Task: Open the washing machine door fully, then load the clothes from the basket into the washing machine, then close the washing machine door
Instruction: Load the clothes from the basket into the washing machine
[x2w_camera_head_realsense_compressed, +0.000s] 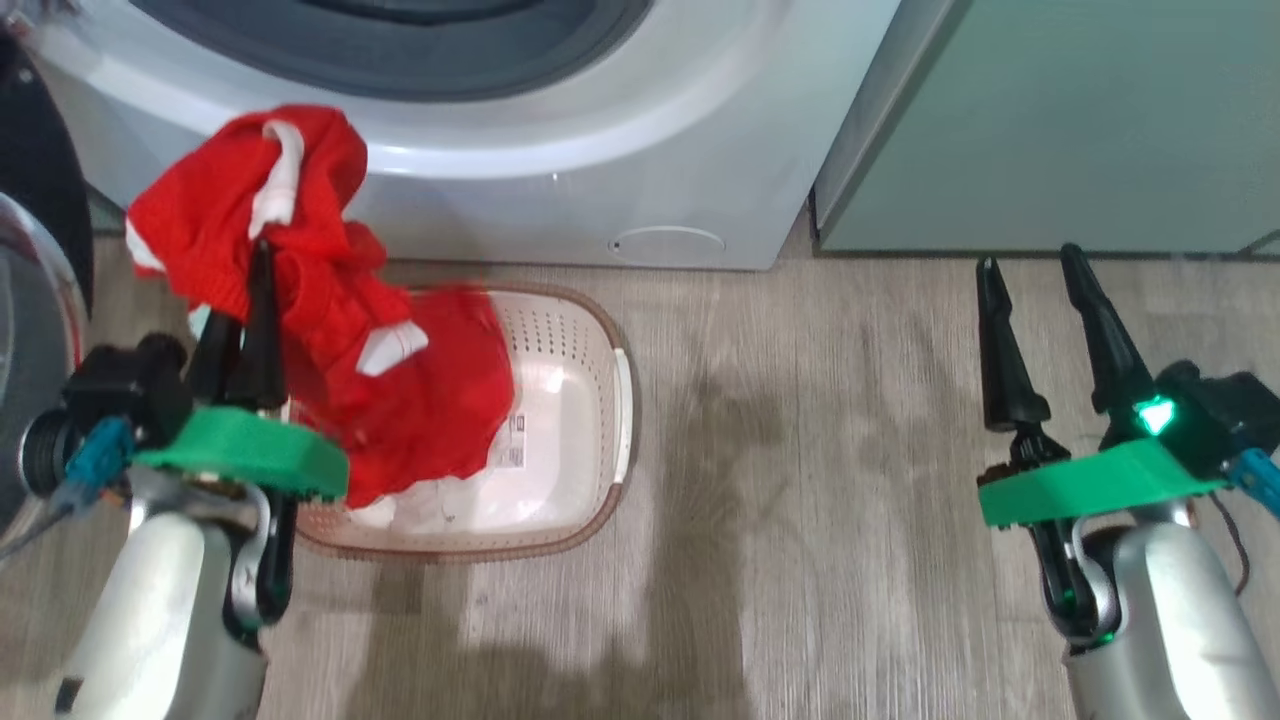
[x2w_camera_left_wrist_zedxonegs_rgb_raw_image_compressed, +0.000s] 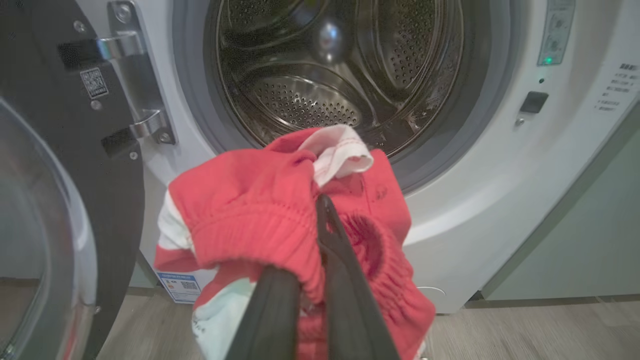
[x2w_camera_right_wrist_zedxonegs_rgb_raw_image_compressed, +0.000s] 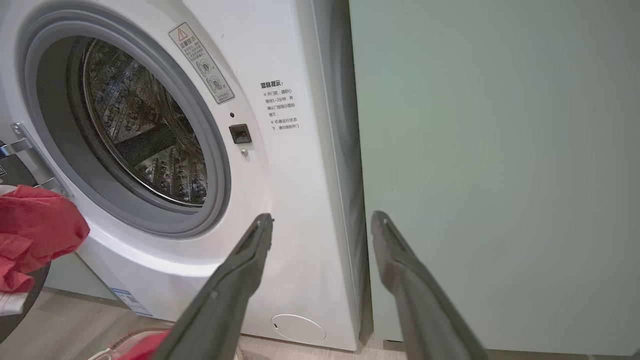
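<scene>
Beyond the tips of the left gripper (x2w_camera_left_wrist_zedxonegs_rgb_raw_image_compressed: 310, 245), the drum (x2w_camera_left_wrist_zedxonegs_rgb_raw_image_compressed: 310, 95) of the washing machine (x2w_camera_left_wrist_zedxonegs_rgb_raw_image_compressed: 475, 200) gapes open, and that explains the hold. Its two dark fingers are pinched together on a bunched wad of the clothes (x2w_camera_left_wrist_zedxonegs_rgb_raw_image_compressed: 250, 210), red with white trim. The wad is held about level with the lower lip of the opening, so, as I read it, it can be pushed straight in. The washing machine door (x2w_camera_left_wrist_zedxonegs_rgb_raw_image_compressed: 75, 165) stands swung wide to that gripper's left, out of the path.

Below the bundle and back under the wrist, the basket (x2w_camera_head_realsense_compressed: 585, 400) sits on the floor. A blurred red fold hangs over it, and I can't say whether it belongs to the held piece or lies inside. Some white cloth shows at the basket's bottom, so I'd judge the loading isn't finished.

The left forearm comes up from low, wrist tipped, fingers aimed at the opening. The right gripper (x2w_camera_head_realsense_compressed: 1028, 262) idles well off to the other side with its fingers spread and nothing between them. It points toward the seam between the machine and a pale green cabinet (x2w_camera_head_realsense_compressed: 1050, 120).
</scene>
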